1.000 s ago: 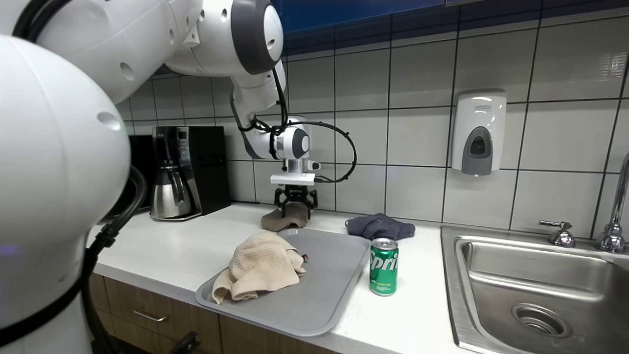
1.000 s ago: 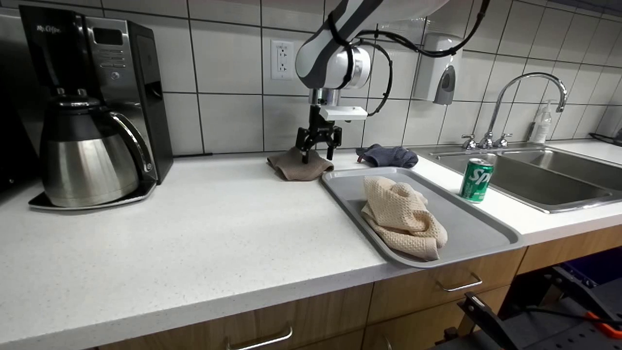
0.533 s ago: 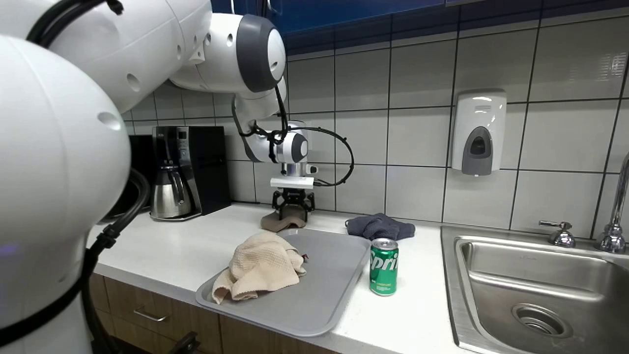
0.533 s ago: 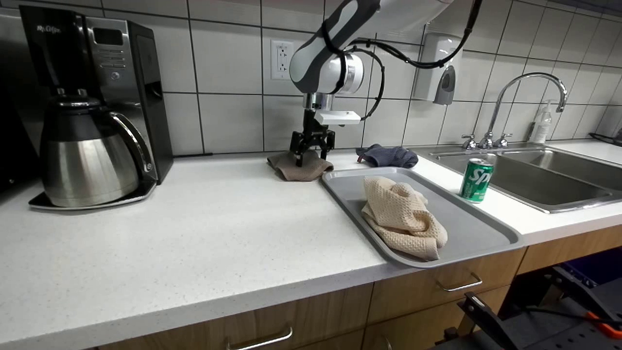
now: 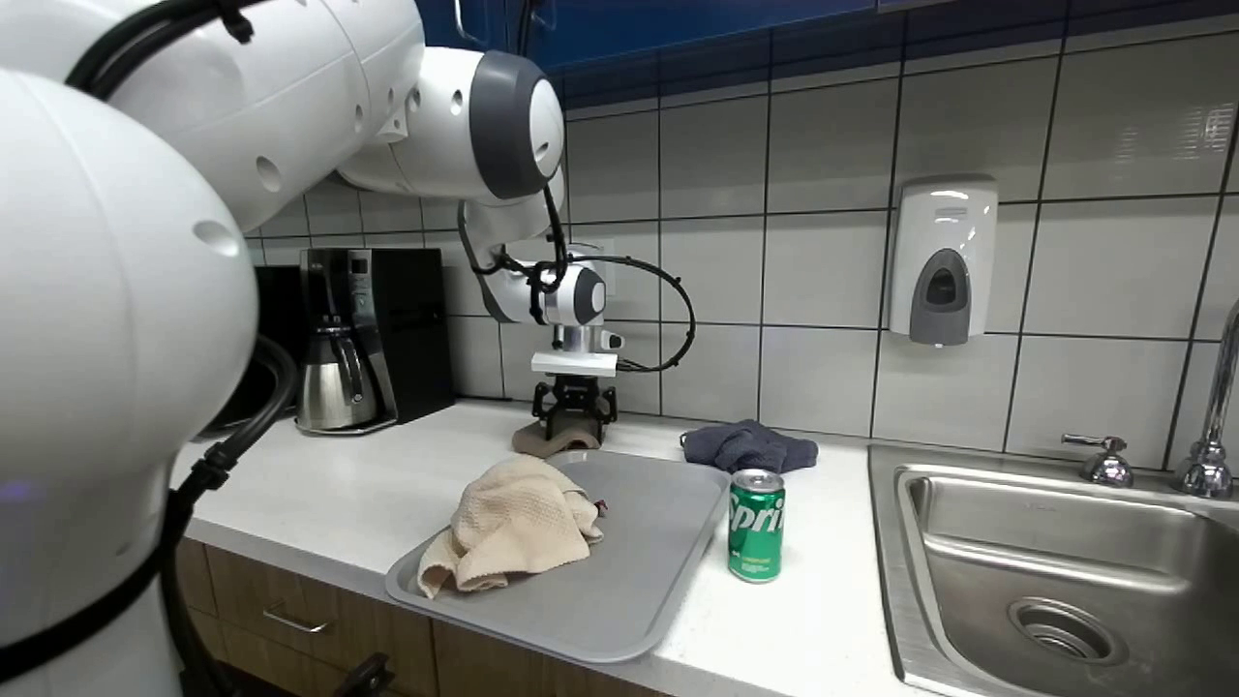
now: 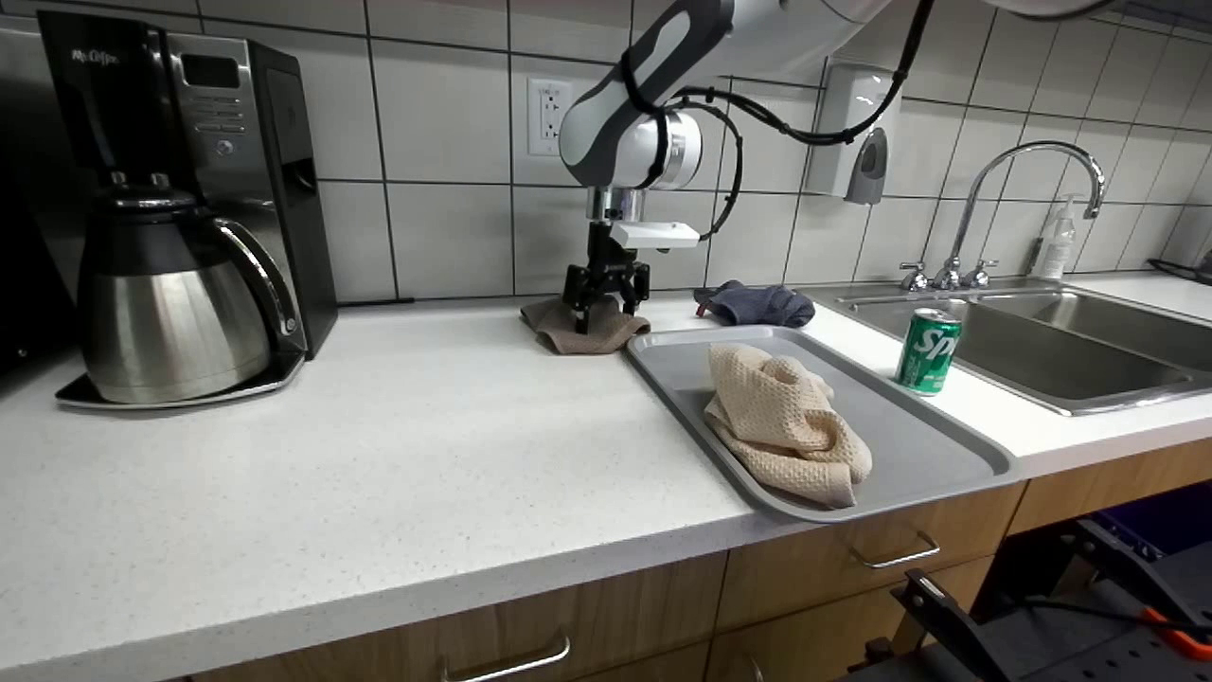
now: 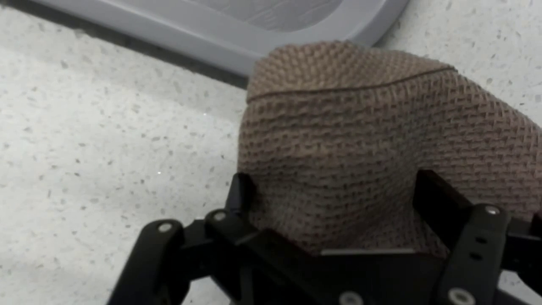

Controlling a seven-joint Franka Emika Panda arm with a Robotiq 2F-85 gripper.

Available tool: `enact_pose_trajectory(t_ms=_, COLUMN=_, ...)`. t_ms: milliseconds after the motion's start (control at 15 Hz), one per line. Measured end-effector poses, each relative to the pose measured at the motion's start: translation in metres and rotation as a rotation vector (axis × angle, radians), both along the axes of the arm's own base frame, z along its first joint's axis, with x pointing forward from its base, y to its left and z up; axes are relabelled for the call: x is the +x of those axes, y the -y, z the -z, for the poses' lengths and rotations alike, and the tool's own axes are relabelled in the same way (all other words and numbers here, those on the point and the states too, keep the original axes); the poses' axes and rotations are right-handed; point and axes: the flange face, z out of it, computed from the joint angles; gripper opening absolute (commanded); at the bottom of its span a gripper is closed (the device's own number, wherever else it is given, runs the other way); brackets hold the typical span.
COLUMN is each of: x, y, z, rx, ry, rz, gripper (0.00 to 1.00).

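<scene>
pincer (image 7: pixel 334 186) over a brown cloth (image 7: pixel 338 140), seen in the wrist view: its fingers (image 7: pixel 438 199) stand apart, with a broad fold of the cloth showing between them. the finger at left borders the cloth's edge; the one at right lies over its body, fabric running on past it. the long axis cannot be told. in both exterior views the cloth rests on the surface (image 6: pixel 379 474), just beside the far left corner of the gray tray (image 6: pixel 937 455).

We face a pale tiled wall (image 5: pixel 823 271) at the far side, a white counter (image 6: pixel 379 464) before it, wood drawers (image 6: pixel 795 573) below, a blue cabinet (image 5: pixel 697 27) above and a sink (image 5: pixel 1074 566) at right.
</scene>
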Motion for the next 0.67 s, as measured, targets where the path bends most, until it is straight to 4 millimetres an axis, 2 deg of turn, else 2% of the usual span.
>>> enact_pose_trajectory(t_ms=600, x=-0.001, y=-0.023, z=-0.015, rx=-0.026, ry=-0.031, rz=-0.072, gripper=0.01)
enact_pose_trajectory(t_ms=667, x=-0.002, y=-0.025, z=-0.016, rx=-0.033, ry=-0.036, rz=-0.078, gripper=0.00)
